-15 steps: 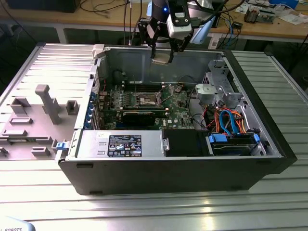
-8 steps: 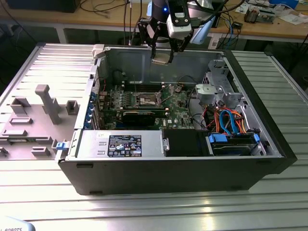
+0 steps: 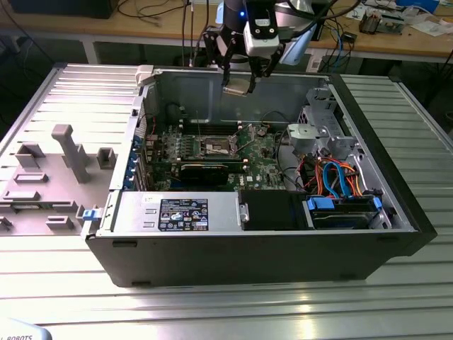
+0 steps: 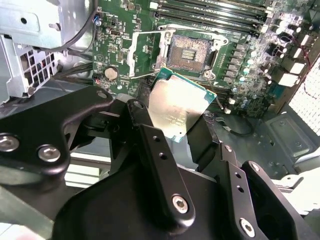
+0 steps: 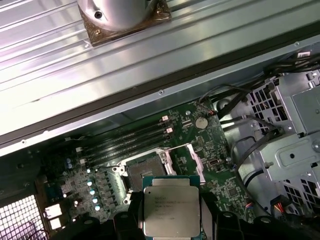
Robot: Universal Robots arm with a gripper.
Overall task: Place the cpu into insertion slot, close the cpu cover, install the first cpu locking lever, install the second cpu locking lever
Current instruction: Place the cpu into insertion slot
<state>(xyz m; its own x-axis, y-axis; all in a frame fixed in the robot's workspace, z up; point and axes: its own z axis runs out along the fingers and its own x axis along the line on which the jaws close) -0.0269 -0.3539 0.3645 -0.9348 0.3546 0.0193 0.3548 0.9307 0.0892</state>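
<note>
The gripper (image 3: pixel 244 79) is clamped on the cpu (image 4: pixel 177 107), holding it in the air well above the slot (image 4: pixel 190 52). The slot lies bare, its cover (image 4: pixel 145 52) swung open beside it.

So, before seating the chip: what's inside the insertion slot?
The insertion slot lies open, its dark floor bare, no chip seated. The cpu, held in the tool, hides part of it in the first wrist view.
</note>
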